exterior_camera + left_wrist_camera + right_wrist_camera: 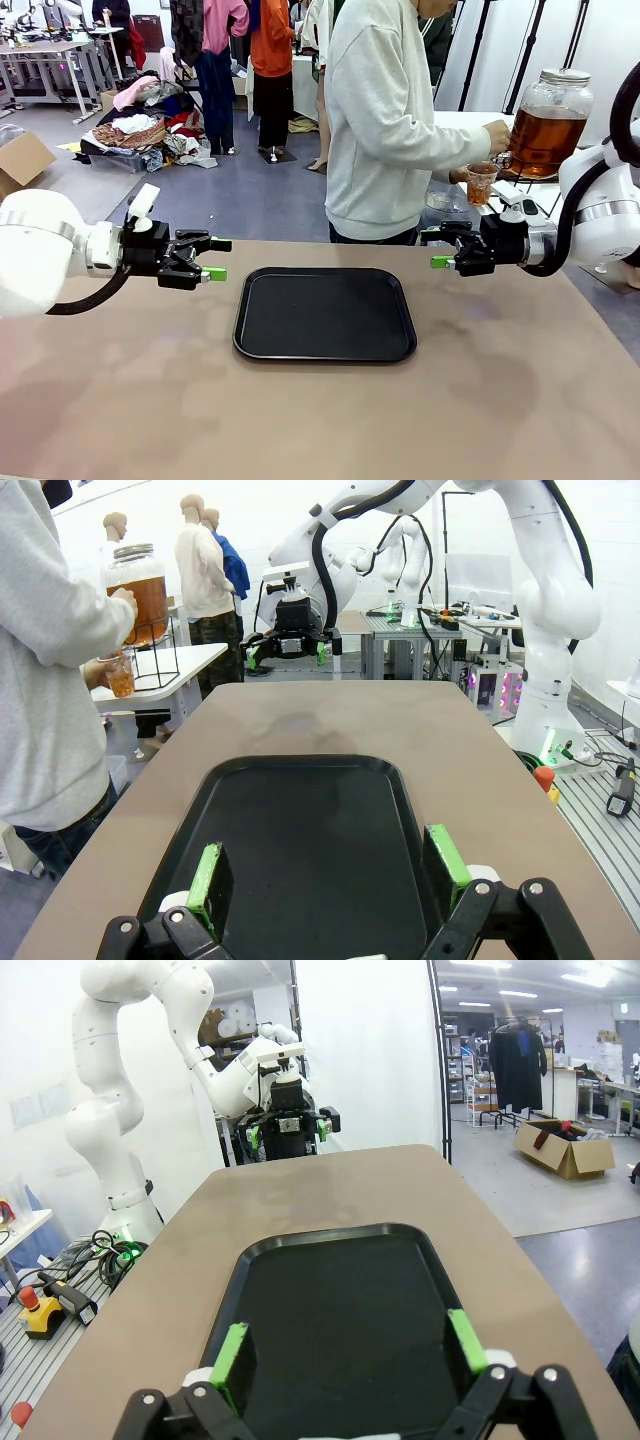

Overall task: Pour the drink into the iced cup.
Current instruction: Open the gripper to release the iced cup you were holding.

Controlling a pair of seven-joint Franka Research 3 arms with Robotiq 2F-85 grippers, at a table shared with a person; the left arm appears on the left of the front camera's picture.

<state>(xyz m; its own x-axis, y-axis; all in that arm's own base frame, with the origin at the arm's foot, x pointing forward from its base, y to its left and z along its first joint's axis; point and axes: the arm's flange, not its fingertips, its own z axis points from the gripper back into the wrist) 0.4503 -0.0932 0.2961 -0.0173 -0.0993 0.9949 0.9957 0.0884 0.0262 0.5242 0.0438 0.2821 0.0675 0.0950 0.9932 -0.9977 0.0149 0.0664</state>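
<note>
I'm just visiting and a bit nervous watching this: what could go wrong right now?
1. The person is filling a small cup under the big drink jar on a side table; it could overfill or drip.
2. Both claws, left and right, hang open over the table by the black tray; a hand-over of a wet, full cup could slip or spill.

Bright, even overhead light, soft shadows on the bench [500, 400], pics sharp; wrist cams bend stuff at edges, slight glare off floor.
</note>
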